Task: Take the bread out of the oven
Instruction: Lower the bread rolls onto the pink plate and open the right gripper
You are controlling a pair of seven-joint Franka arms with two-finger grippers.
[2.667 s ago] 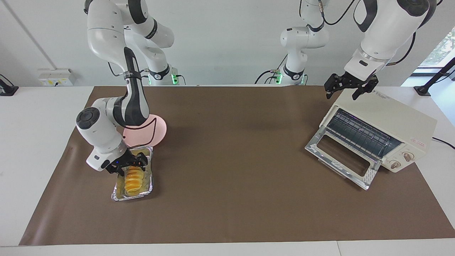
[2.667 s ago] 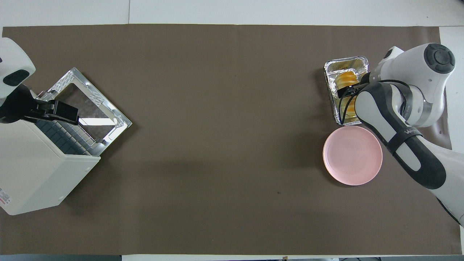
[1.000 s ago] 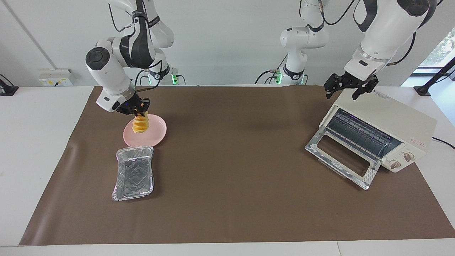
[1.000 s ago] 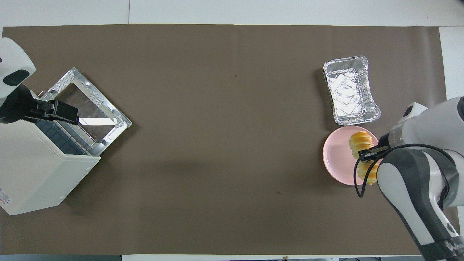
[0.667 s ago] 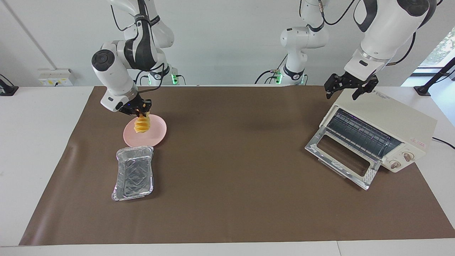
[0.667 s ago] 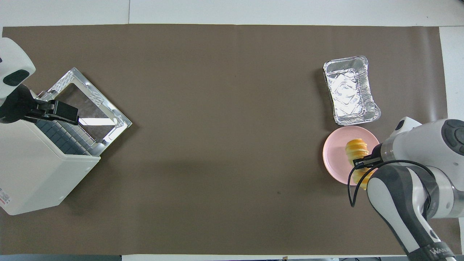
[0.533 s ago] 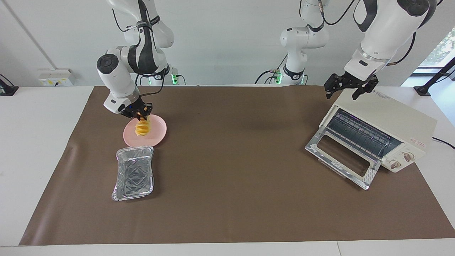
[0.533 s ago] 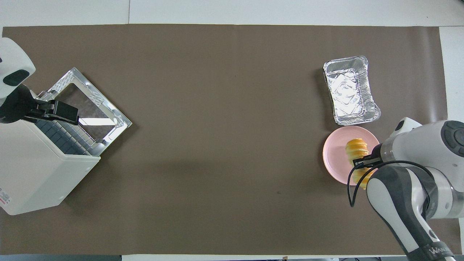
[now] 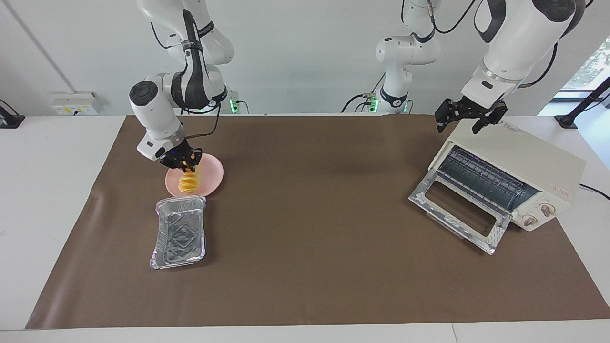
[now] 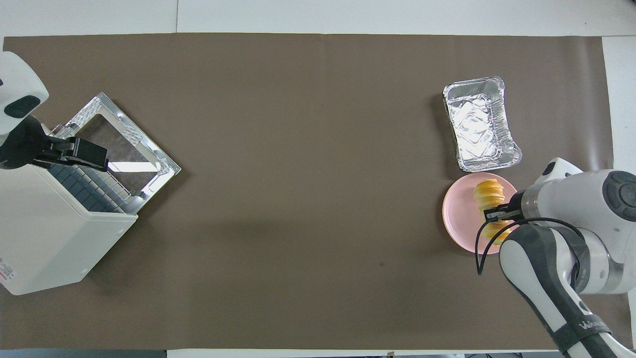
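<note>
The bread (image 9: 188, 181), a ridged yellow-orange loaf, hangs roughly level from my right gripper (image 9: 184, 165), which is shut on its middle. It is at the round pink plate (image 9: 208, 178), touching or just above. In the overhead view the bread (image 10: 488, 194) lies over the plate (image 10: 458, 215) under the right gripper (image 10: 499, 215). The cream-white oven (image 9: 529, 162) stands at the left arm's end of the table, door (image 9: 460, 214) folded down, wire rack (image 9: 481, 178) bare. My left gripper (image 9: 457, 126) waits open over the oven's top corner, and shows in the overhead view (image 10: 79, 153) over the oven (image 10: 44, 233).
A crinkled silver foil tray (image 9: 180, 232) lies empty on the brown mat, right beside the plate and farther from the robots; it also shows in the overhead view (image 10: 479, 124). The open oven door (image 10: 124, 141) juts out over the mat.
My right gripper took the bread out of the foil tray, lifted it, carried it over the pink plate and has been lowering it there. The left arm has not moved.
</note>
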